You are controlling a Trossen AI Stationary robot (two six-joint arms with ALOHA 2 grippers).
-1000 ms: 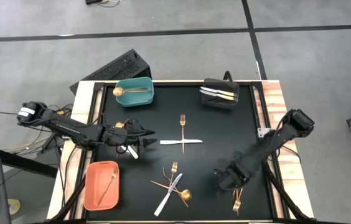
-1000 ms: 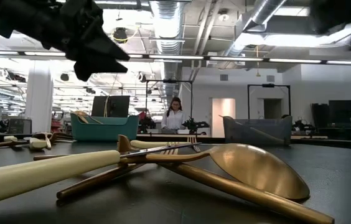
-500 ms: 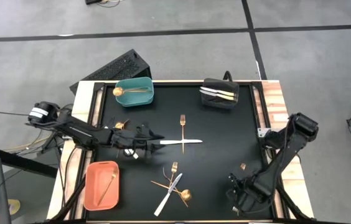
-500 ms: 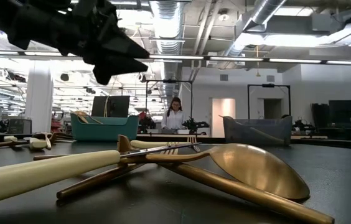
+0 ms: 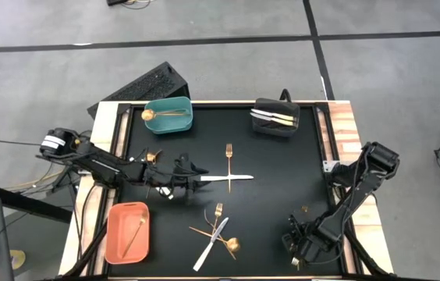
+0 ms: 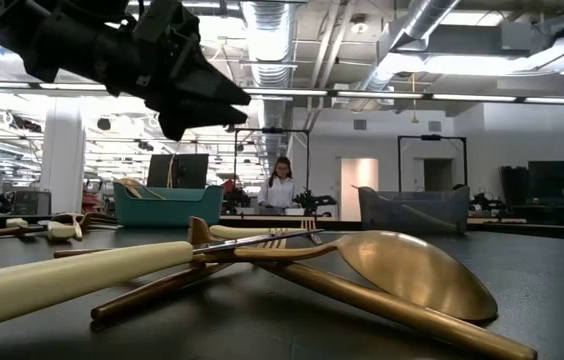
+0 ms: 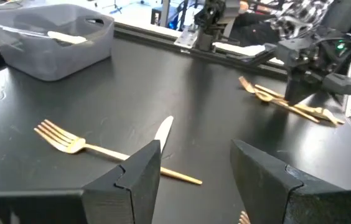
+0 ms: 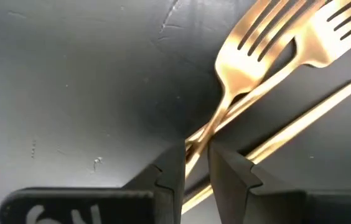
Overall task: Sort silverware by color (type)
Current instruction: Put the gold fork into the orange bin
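Note:
Two gold forks (image 8: 259,46) lie crossed on the black mat near the table's right front corner, with a third gold handle (image 8: 300,118) beside them. My right gripper (image 8: 195,152) stands over them, pointing down, shut on one fork's handle. At mid-table a gold fork (image 5: 228,158) lies crossed by a white-handled knife (image 5: 228,178). My left gripper (image 7: 195,148) hangs open just left of this pair, above the mat, with the knife's blade tip (image 7: 163,128) ahead of its fingers. It also shows in the high view (image 5: 195,170). My right gripper pinches the handle of one gold fork (image 8: 211,126) between its two fingers, partway down from the tines. The fingers come from above, pointing down, and lie across the handle. The fork lies flat on the mat, crossed with the second fork.
A teal bin (image 5: 168,117) with a gold spoon stands far left, a black bin (image 5: 276,119) with white-handled pieces far right, an orange bin (image 5: 127,232) with one copper piece near left. A heap of copper pieces and a white-handled knife (image 5: 218,232) lies near the front.
My right gripper has gone toward the table's near right corner and down onto the gold forks, rolling its wrist as it went. My left gripper has moved a little toward the table's right, nearer the crossed fork and knife, and stays open.

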